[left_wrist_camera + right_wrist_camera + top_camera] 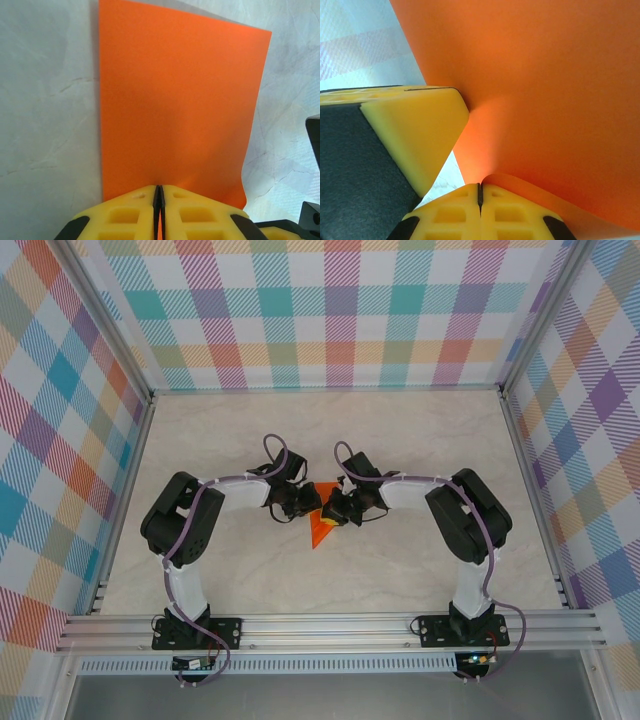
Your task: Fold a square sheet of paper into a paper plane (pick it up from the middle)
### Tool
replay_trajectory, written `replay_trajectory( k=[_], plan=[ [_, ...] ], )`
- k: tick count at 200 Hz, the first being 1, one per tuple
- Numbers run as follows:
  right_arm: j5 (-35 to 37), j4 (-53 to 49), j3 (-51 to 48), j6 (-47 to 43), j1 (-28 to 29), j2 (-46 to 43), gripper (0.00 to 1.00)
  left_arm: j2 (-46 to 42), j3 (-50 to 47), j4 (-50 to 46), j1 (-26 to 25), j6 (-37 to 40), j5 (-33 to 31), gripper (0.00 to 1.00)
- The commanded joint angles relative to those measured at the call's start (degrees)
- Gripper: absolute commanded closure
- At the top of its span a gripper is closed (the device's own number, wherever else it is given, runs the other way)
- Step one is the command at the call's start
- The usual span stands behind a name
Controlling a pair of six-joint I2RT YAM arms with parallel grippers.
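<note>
The square sheet of paper is bright orange and lies between my two grippers on the middle of the table, one pointed corner aimed at the near edge. In the left wrist view the sheet of paper spreads out flat ahead, and my left gripper is closing on its near edge. In the right wrist view the paper curves ahead, and my right gripper is shut on a curled edge of it. My left gripper and right gripper nearly touch; a yellow finger of the left one sits close beside the right jaws.
The pale marble-patterned table is walled by checked panels on three sides. An aluminium rail with both arm bases runs along the near edge. A black part of the right arm shows at the edge of the left wrist view.
</note>
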Motion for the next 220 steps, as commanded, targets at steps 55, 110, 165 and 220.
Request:
replay_trajectory(
  k=[55,110,165,220],
  plan=[
    [-1.6,2.0,1.9,-1.9,0.6,2.4,1.0,0.7,0.2,-2.1,-0.2,0.8,-0.2,0.95],
    [-1.1,1.7,1.8,-2.4,0.6,2.8,1.0,0.3,0.2,-2.8,-0.2,0.8,-1.1,1.0],
    [-0.6,0.9,1.7,-2.5,0.5,2.6,1.0,-3.2,3.3,-5.2,0.8,2.2,-2.1,1.0],
    [-0.8,1.3,1.7,-2.7,0.6,2.6,1.0,-0.7,3.8,-4.7,1.5,1.9,-2.1,0.99]
  ],
)
